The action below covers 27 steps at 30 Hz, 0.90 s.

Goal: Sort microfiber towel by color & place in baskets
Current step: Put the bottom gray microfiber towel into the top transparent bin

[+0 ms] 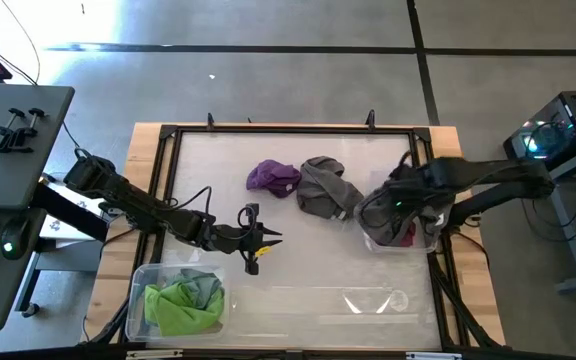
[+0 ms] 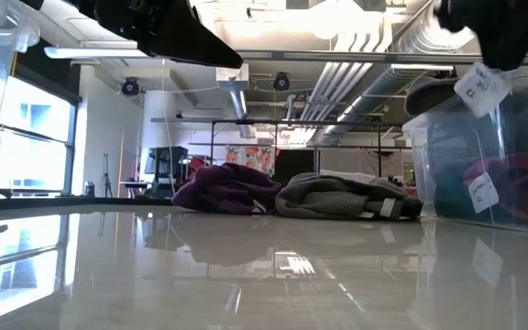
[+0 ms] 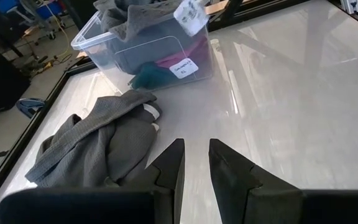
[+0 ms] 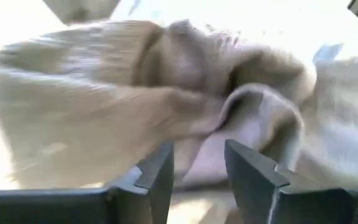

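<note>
A dark grey towel (image 1: 400, 205) hangs over the smaller basket (image 1: 372, 238) at the worktop's right side, with the right gripper (image 1: 396, 192) above it; its fingers stand apart with cloth just ahead, so this looks like the drop, though whether the cloth is free I cannot tell. Next, the purple towel (image 1: 273, 177) and grey towel (image 1: 326, 186) mid-worktop need picking. The left gripper (image 1: 260, 242) hovers with its fingers narrowly parted and empty, near the wide basket (image 1: 138, 285) holding lime green cloth (image 1: 180, 305). The worktop (image 1: 298, 280) is glossy; ceiling ducts (image 2: 356, 82) run beyond.
</note>
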Tool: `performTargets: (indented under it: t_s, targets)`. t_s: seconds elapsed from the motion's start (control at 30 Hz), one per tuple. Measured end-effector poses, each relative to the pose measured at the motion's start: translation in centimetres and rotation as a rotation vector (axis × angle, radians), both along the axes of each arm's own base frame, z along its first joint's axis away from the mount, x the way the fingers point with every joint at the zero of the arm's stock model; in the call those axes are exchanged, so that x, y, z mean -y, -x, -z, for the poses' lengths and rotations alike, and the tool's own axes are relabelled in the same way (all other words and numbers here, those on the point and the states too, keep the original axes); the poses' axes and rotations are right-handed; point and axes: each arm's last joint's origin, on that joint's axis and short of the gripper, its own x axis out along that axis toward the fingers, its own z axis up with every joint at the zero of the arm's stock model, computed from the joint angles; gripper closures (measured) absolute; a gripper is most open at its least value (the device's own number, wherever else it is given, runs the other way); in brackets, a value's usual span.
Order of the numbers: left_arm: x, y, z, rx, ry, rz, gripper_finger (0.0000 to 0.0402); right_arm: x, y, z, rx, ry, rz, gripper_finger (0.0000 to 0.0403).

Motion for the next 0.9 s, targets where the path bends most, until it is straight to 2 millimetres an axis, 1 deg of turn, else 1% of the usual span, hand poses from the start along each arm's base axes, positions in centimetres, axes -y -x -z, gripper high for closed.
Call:
performTargets:
  t_s: [0.07, 0.13, 0.23, 0.37, 0.57, 0.67, 0.73, 0.9]
  targets:
    - [0.0, 0.0, 0.0, 0.000, 0.003, 0.003, 0.0342, -0.3, 0.2, -1.5, 0.060, -0.064, -0.008, 0.0265]
    - [0.0, 0.0, 0.0, -0.001, 0.010, 0.015, 0.0342, -0.6, 0.0, -2.5, 0.106, -0.077, -0.003, 0.0270]
    - [0.1, 0.0, 0.0, 0.000, 0.021, 0.024, 0.0342, -0.8, -0.1, -2.3, 0.095, -0.065, 0.004, 0.0284]
    - [0.1, 0.0, 0.0, 0.001, 0.036, 0.034, 0.0342, -0.3, -0.2, -0.2, 0.019, 0.021, 0.021, 0.0316]
    - [0.1, 0.0, -0.1, 0.004, 0.037, 0.034, 0.0342, 1.2, 0.2, 3.0, -0.117, 0.122, 0.040, 0.0370]
    - [0.1, 0.0, 0.0, 0.004, 0.037, 0.034, 0.0342, 1.9, 0.6, 4.7, -0.193, 0.136, 0.070, 0.0393]
    - [0.1, -0.1, -0.1, 0.009, 0.039, 0.034, 0.0342, 2.2, 1.0, 6.0, -0.250, 0.137, 0.079, 0.0400]
    - [0.1, -0.1, -0.2, 0.016, 0.042, 0.034, 0.0342, 2.5, 2.2, 9.7, -0.367, 0.119, 0.099, 0.0397]
